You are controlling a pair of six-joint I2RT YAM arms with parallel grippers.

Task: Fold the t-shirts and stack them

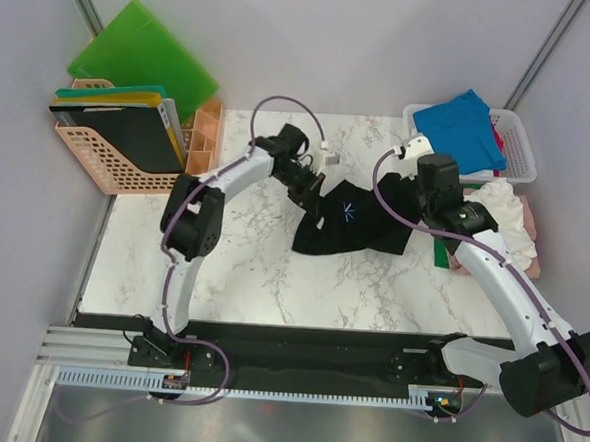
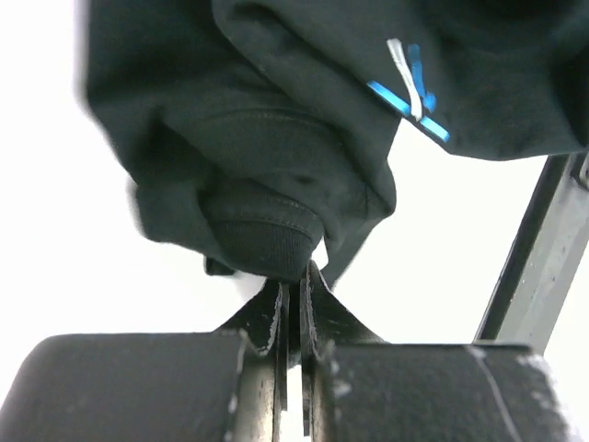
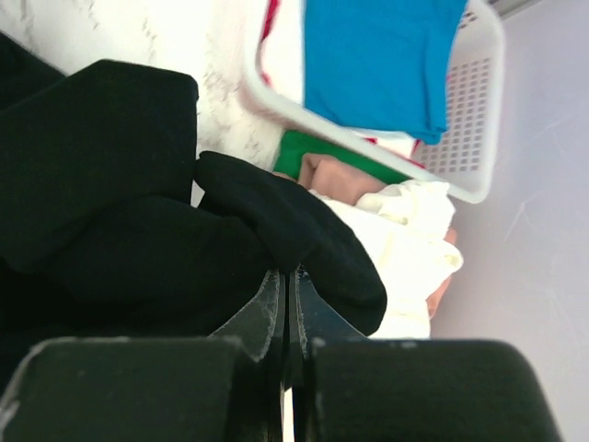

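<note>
far-left corner: stiff bright green plastic boards (image 1: pixel 145 57) lean on the wall, off the work area, not part of the job
left edge, back: peach lattice plastic basket (image 1: pixel 103 169) holding upright folders, parked clear of the folding space
left gripper (image 2: pixel 296 276): fingers together, clamped on a bunched hem of the large black cloth t-shirt (image 1: pixel 360 225); thin pinch, likely taken to pull that side out
black t-shirt: on the white marble table surface (image 1: pixel 222 267), centre towards the back edge, crumpled and slung between the two grippers; small blue-white print faces up; not flat, not folded
right gripper (image 3: pixel 287 276): fingers together, black cloth wrapped over the tips, so clamped on the shirt's opposite side; two holds look meant to spread it
step (judgement): early, spreading before the first fold; nothing stacked
far-right corner: white plastic mesh basket (image 1: pixel 520 145) with the bright blue t-shirt (image 1: pixel 466 126) on top, waiting its turn
right edge: heap of white t-shirt (image 1: pixel 501 219) over pink cloth (image 1: pixel 530 230), green bit (image 3: pixel 313 152) under it, cannot tell shirt or board
risk (judgement): thin pinch could slip when pulled
</note>
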